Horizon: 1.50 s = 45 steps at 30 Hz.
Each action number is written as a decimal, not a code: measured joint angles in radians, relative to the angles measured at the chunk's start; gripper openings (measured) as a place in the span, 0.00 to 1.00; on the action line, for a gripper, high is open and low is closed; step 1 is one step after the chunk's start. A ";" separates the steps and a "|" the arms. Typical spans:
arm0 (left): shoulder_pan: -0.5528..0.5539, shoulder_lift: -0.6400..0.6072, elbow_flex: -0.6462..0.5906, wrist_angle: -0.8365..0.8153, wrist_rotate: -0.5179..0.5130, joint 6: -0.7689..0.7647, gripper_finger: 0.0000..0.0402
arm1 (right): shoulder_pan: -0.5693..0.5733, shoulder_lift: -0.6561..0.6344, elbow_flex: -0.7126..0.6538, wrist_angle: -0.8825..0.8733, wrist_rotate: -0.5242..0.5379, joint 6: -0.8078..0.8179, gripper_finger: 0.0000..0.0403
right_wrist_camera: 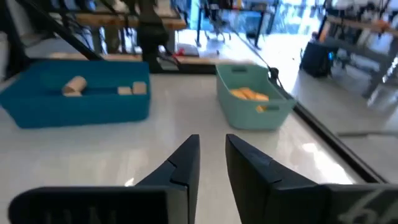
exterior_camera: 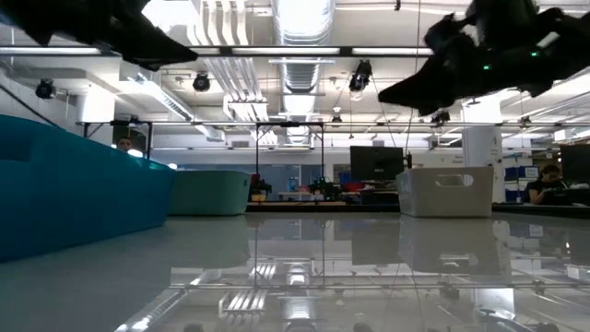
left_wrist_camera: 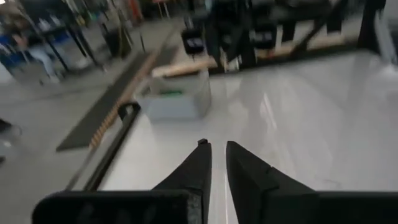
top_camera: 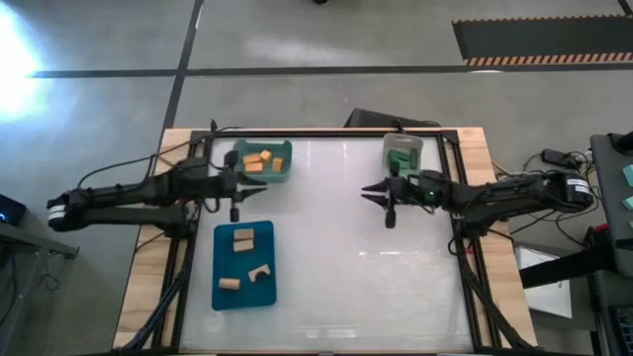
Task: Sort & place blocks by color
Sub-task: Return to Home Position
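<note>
High view: orange blocks (top_camera: 256, 161) in teal bin (top_camera: 288, 164), tan blocks (top_camera: 243, 237) in blue bin (top_camera: 242, 297) beside it, green blocks (top_camera: 401, 158) in gray bin (top_camera: 404, 138) far off. Wrist views add: L gripper (left_wrist_camera: 214, 146) by teal bin, R gripper (right_wrist_camera: 211, 138) far off, both barely open, empty.

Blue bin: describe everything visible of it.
The blue bin is a low-walled, rectangular, open-topped container with rounded corners, plastic-looking and deep blue. It sits flat on the white table on the left arm's side, apart from the teal bin. Four pale tan blocks lie inside, spaced apart; one looks cylindrical. Nothing else touches it.
</note>
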 joint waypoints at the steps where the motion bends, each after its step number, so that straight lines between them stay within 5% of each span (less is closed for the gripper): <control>1: 0.000 -0.029 -0.023 0.030 0.000 -0.010 0.07 | 0.011 -0.030 -0.016 0.001 0.001 -0.003 0.16; 10: 0.000 -0.171 -0.218 0.221 0.004 -0.054 0.00 | 0.054 -0.331 -0.172 -0.027 0.010 -0.018 0.12; 27: 0.001 -0.157 -0.431 0.607 0.003 -0.078 0.00 | 0.054 -0.840 -0.279 -0.331 0.038 -0.157 0.12; 36: 0.001 -0.137 -0.463 0.691 0.002 -0.078 0.00 | 0.054 -0.990 -0.305 -0.376 0.027 -0.234 0.12; 45: 0.001 -0.099 -0.472 0.690 0.001 -0.078 0.00 | 0.054 -0.982 -0.309 -0.274 0.029 -0.324 0.12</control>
